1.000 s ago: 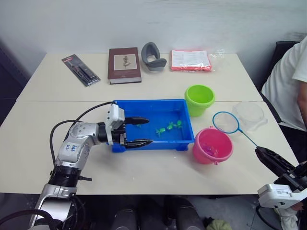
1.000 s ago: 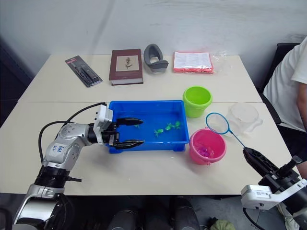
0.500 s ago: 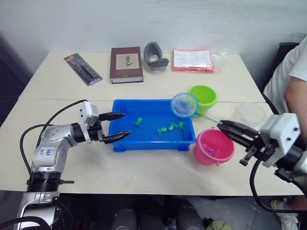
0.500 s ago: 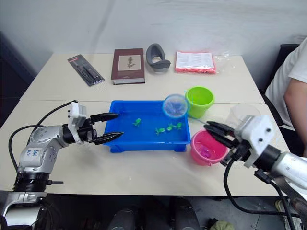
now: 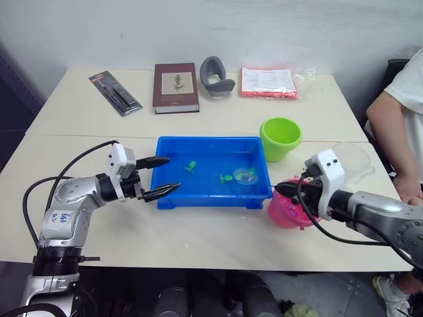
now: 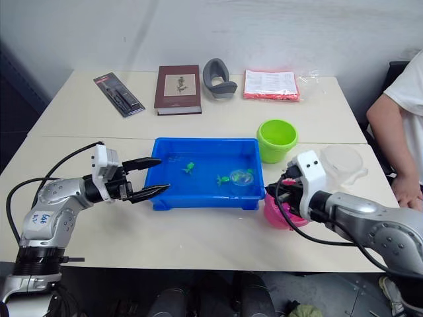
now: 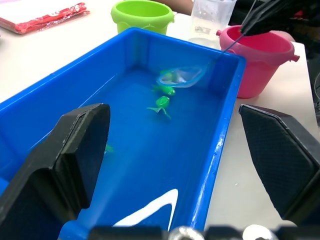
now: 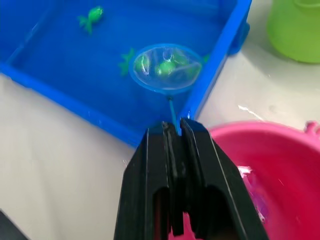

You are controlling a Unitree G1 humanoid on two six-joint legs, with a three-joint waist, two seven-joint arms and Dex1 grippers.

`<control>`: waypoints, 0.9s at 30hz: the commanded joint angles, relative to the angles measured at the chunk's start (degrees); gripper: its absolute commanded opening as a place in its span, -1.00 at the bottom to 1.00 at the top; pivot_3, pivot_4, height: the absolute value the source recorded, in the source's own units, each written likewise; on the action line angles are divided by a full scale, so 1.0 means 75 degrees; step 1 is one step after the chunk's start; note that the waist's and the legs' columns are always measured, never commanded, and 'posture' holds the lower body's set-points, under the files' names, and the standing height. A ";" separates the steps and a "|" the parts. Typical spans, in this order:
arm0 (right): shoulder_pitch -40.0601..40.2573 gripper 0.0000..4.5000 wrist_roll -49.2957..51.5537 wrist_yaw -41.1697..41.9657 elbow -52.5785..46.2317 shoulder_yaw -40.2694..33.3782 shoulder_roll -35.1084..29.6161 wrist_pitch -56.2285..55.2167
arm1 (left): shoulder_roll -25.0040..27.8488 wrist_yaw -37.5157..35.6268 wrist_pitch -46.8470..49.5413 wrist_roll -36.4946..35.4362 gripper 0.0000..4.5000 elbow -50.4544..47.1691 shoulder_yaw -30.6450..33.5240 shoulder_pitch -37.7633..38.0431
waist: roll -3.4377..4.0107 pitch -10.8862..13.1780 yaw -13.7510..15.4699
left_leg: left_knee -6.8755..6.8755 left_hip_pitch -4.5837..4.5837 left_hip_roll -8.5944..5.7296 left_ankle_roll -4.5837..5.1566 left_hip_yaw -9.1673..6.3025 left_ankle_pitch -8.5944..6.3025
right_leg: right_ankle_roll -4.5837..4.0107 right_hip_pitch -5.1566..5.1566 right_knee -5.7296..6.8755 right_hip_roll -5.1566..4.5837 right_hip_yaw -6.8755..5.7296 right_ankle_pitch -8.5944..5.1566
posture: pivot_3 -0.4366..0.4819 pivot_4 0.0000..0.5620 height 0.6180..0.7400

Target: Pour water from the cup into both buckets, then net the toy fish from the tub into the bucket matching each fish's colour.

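- Gripping the thin stick of the net with its two fingers closed on it, the right gripper hung over the rim of the pink bucket, at about 4 o'clock from the tub
- The net's hoop lay down inside the tub at its 3 o'clock end, over two green fish seen through the mesh, with a third green fish just beside the hoop
- One more green fish sat apart, nearer the tub's middle at about 10 o'clock from the hoop
- The left gripper hovered at the tub's 9 o'clock end, its jaws spread wide, holding nothing
- The green bucket stood upright at 2 o'clock from the tub, just beside its corner
- The pink bucket held pink fish at its bottom
- The clear cup stood at 3 o'clock from the green bucket, near a person's arm
- A book, a packaged pen, a grey holder and a red-edged packet lay along the table's 12 o'clock edge
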 commanded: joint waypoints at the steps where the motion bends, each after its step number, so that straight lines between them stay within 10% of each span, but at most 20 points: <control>1: -0.0315 -1.00 -0.0012 -0.0104 0.0021 0.0048 0.0192 0.0249 | 0.0031 0.0030 -0.0088 -0.0103 0.98 -0.0323 0.0055 0.0012 | 0.0000 0.0000 0.0007 | 0.0000 -0.0001 0.0000 0.0000 0.0000 0.0000 | 0.0000 0.0000 0.0000 0.0000 0.0000 0.0000 | -0.05 -0.47 1.00; 27: -0.0921 -1.00 0.1503 -0.2580 0.0735 -0.0052 0.0752 0.0788 | 0.0066 0.0173 -0.0019 -0.0070 0.98 -0.0474 0.0033 0.0043 | 0.0000 0.0000 -0.0110 | -0.0003 -0.0013 0.0003 0.0000 -0.0003 0.0000 | 0.0002 -0.0005 -0.0006 0.0002 -0.0005 0.0001 | -0.05 -0.47 1.00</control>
